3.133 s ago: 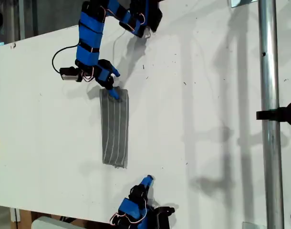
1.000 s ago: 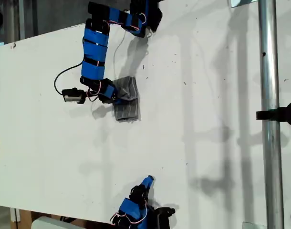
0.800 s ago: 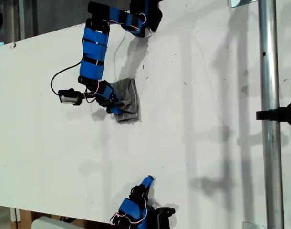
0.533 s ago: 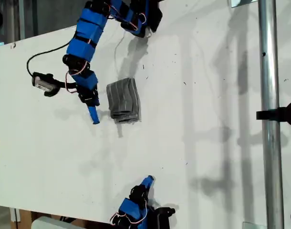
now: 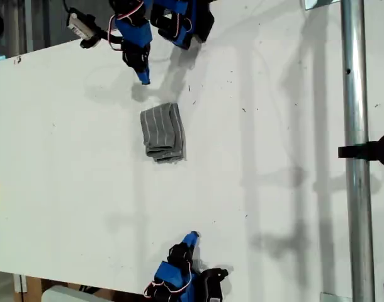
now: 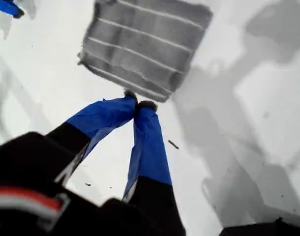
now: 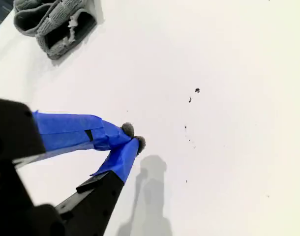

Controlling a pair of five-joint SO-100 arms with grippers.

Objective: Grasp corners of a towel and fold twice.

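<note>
Two folds appear to be in place, judging from how the cloth lies: the towel [image 5: 162,133] sits as a compact, layered packet on the white table [image 5: 286,207], toward the exterior view's upper left of centre. Its stripes run along its length, and stacked edges show at the end facing my second gripper [image 5: 192,237].

- My first gripper [image 5: 143,77] hangs above the table near the exterior view's top edge. It is clear of the cloth, its blue tips are pressed together, and it holds nothing. Its wrist view shows the packet just beyond the tips, not touching.
- My second gripper sits near the exterior view's bottom edge, well apart from the towel. Its tips also meet, with nothing between them.
- No corner is gripped by either arm.

Judgement: the task reads as at or near completion, in the release-and-retreat step. Before you call it finished, check that the layers lie square; the lower end looks slightly bunched. If you want a tidier stack, one gripper must open, come down on that end and press or re-pinch it. Otherwise park both arms.
</note>
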